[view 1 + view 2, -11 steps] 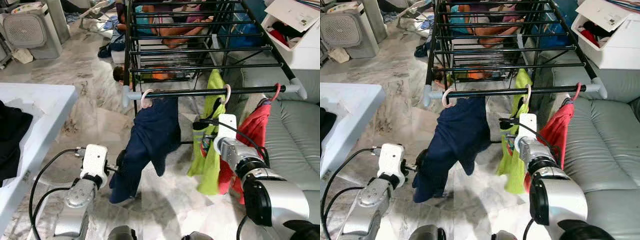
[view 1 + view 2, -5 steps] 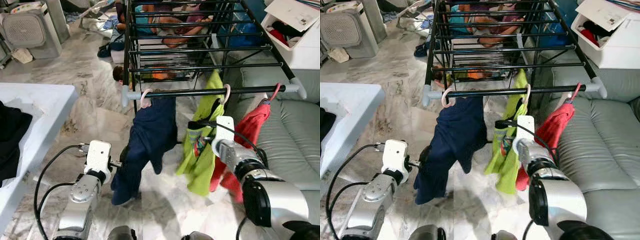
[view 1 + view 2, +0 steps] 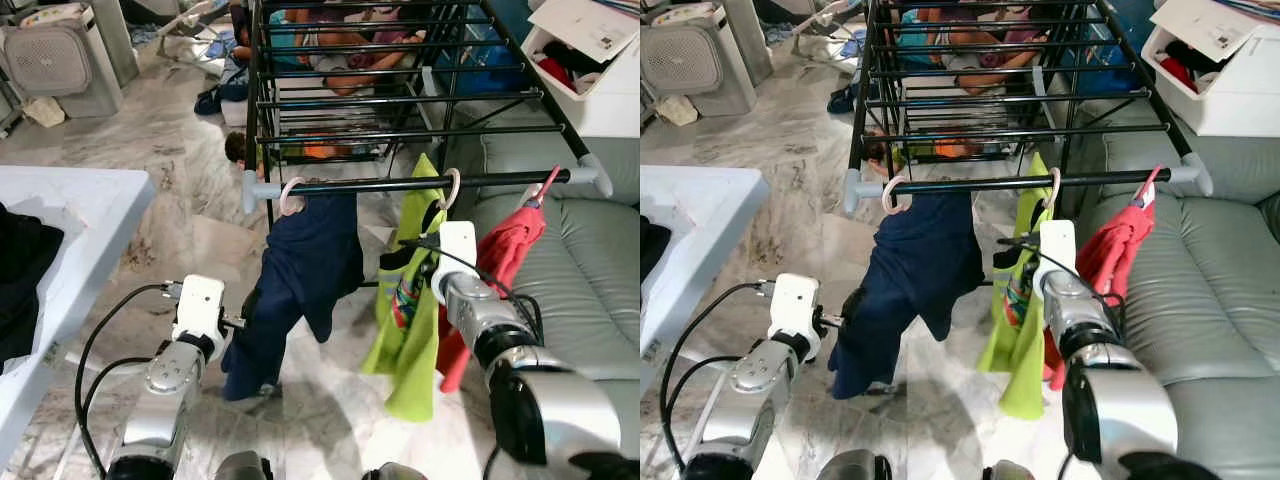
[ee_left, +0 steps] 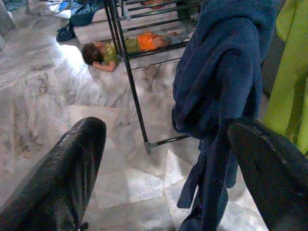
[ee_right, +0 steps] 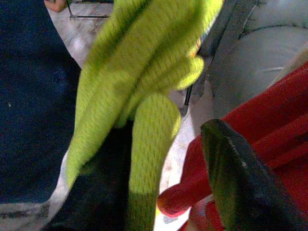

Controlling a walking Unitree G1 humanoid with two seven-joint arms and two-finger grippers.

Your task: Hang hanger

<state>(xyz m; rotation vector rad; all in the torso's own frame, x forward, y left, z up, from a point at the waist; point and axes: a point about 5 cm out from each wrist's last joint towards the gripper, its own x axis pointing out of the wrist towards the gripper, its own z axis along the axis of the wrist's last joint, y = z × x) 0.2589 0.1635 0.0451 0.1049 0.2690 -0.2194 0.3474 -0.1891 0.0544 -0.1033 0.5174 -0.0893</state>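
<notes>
A: Where does the hanger stand relative to the right gripper (image 5: 159, 192)?

B: The pale hanger hook (image 3: 453, 188) carrying the lime-green garment (image 3: 408, 330) is already over the front rail (image 3: 420, 183) of the black drying rack (image 3: 400, 100), just above and ahead of that gripper. The green cloth drapes down right in front of the gripper, between its two fingers, which stand apart in the right wrist view; it looks to be among the fabric rather than clamped on it. The red garment (image 3: 500, 270) on its red hook hangs just beside it, on the sofa (image 3: 590, 280) side.

A: And the left gripper (image 4: 163, 159)?

B: Its fingers are spread wide, holding nothing. The navy garment (image 3: 295, 290) hangs directly ahead of it, its hem running down between the fingertips, from a pink hook (image 3: 291, 196) at the rail's near end.

A: How would the hanger handle?

B: Probably light and stiff at the hook and shoulders, while the mesh-like green cloth is soft and will slide and swing. A hold is likely best taken on the rigid neck below the hook; gripping fabric alone could tug the hook off the rail.
</notes>
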